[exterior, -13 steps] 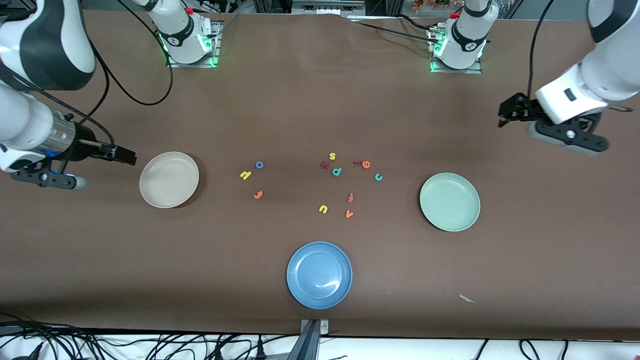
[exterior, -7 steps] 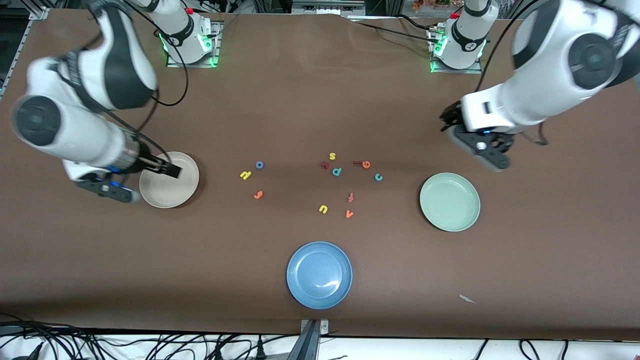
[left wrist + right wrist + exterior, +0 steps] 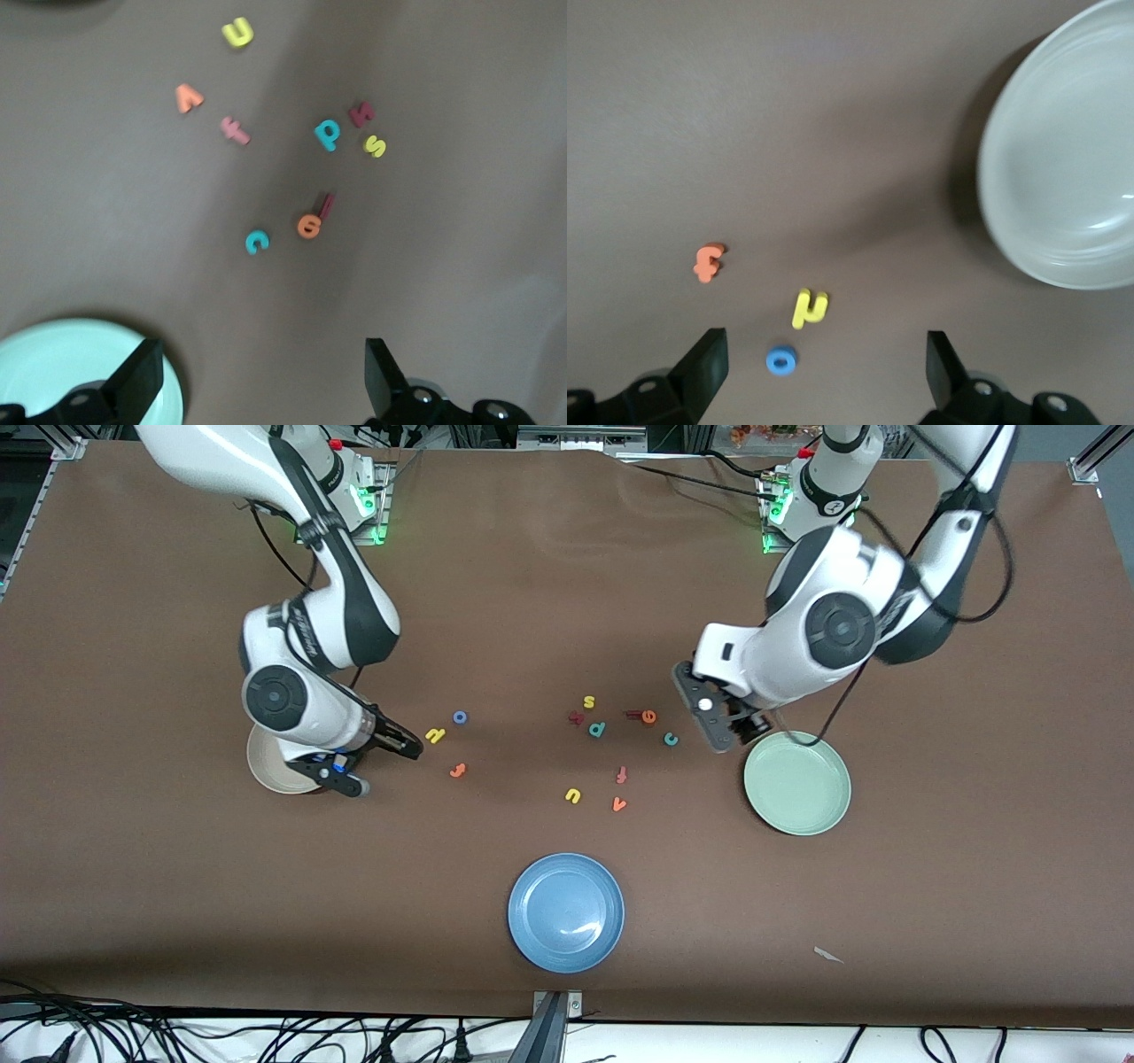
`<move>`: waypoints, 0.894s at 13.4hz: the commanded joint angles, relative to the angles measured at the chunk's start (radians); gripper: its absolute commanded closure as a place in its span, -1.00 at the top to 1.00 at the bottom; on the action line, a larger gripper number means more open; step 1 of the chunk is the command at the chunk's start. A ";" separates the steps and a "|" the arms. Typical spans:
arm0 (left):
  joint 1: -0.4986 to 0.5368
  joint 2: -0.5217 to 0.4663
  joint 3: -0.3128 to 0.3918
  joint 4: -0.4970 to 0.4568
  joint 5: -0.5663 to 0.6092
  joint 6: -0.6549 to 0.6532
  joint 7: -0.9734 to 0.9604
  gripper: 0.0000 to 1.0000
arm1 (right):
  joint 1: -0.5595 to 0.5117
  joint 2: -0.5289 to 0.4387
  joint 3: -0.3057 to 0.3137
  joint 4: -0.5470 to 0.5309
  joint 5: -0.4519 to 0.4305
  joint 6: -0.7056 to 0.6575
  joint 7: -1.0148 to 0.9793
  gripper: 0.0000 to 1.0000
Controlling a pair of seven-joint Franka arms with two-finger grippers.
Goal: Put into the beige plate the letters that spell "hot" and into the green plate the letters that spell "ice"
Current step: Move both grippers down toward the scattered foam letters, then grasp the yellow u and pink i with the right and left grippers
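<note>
The yellow h point(image 3: 434, 735), the blue o point(image 3: 460, 716) and the orange t point(image 3: 457, 771) lie loose on the brown tabletop point(image 3: 549, 576) toward the right arm's end, between the beige plate point(image 3: 266, 772) and the middle cluster; none of them is in a plate. The dark red i point(image 3: 633, 713) touches the orange e point(image 3: 649, 716), with the teal c point(image 3: 671, 739) just beside them and nearer the front camera, all near the middle of the tabletop and apart from the green plate point(image 3: 797, 783). The right arm reaches down from its base at the tabletop's top edge, elbow bent, its wrist hanging over the beige plate and hiding much of it; the right gripper point(image 3: 409, 747) is just beside the yellow h, fingers spread wide and holding nothing, as the right wrist view shows with both fingers point(image 3: 704, 365) well apart above bare tabletop. The left arm folds down from its own base, and the left gripper point(image 3: 749, 731) hangs over the tabletop at the green plate's rim, between that plate and the teal c, jaws spread wide and empty. The visible parts of the beige plate hold nothing, and the green plate holds nothing. The blue plate point(image 3: 566, 911), near the tabletop's front edge, is bare too. Other letters lie around the middle: a yellow s point(image 3: 589, 702), a teal p point(image 3: 597, 729), a dark red kinked letter point(image 3: 576, 716), a redder t point(image 3: 622, 775), a yellow u point(image 3: 573, 795) and an orange v point(image 3: 619, 804).
</note>
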 commanded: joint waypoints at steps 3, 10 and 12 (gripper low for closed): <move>-0.088 0.127 -0.009 -0.019 0.061 0.170 0.162 1.00 | 0.022 -0.007 0.030 -0.126 0.024 0.168 0.078 0.98; -0.138 0.180 -0.046 -0.169 0.184 0.420 0.170 1.00 | 0.044 0.044 0.030 -0.169 0.024 0.283 0.123 0.97; -0.140 0.182 -0.051 -0.194 0.207 0.431 0.161 1.00 | 0.044 0.051 0.030 -0.189 0.024 0.330 0.128 0.97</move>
